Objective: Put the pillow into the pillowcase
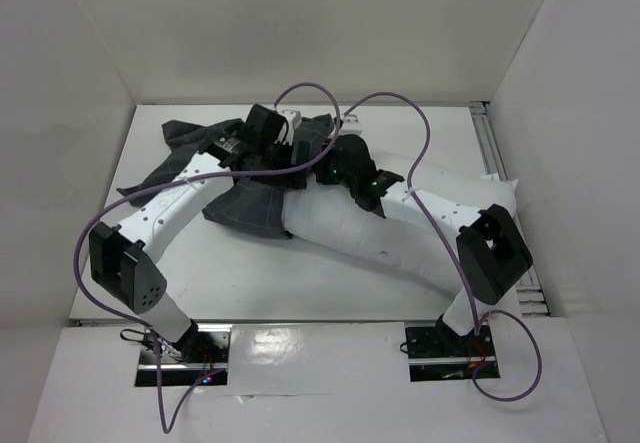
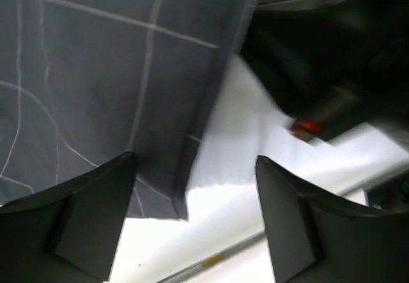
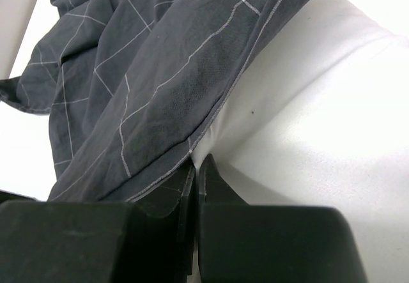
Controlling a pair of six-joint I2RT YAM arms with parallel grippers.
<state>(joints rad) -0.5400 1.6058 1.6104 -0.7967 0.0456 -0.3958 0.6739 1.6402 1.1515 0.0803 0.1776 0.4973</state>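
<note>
Pillow [image 1: 400, 248] lies diagonally on the table [image 1: 300, 298], running from the centre toward the right edge. Pillowcase [image 1: 245, 208] is bunched toward the far-left corner, and its mouth laps over only the pillow's inner end. Most of the pillow is uncovered.

Right gripper [image 3: 195, 174]: jaws closed, pinching the pillowcase hem where it crosses the pillow.

Left gripper [image 2: 195, 216]: jaws spread wide and holding nothing, with the hem edge lying just beside one finger [image 2: 89, 219].

Judgement: the step in hand is taking a second hold on the opening. The left gripper should close on a single layer of hem, opposite the right grip, so the mouth is held apart. Catching both layers would seal the opening. With both holds secure, the case can be drawn along the pillow toward the right edge.
</note>
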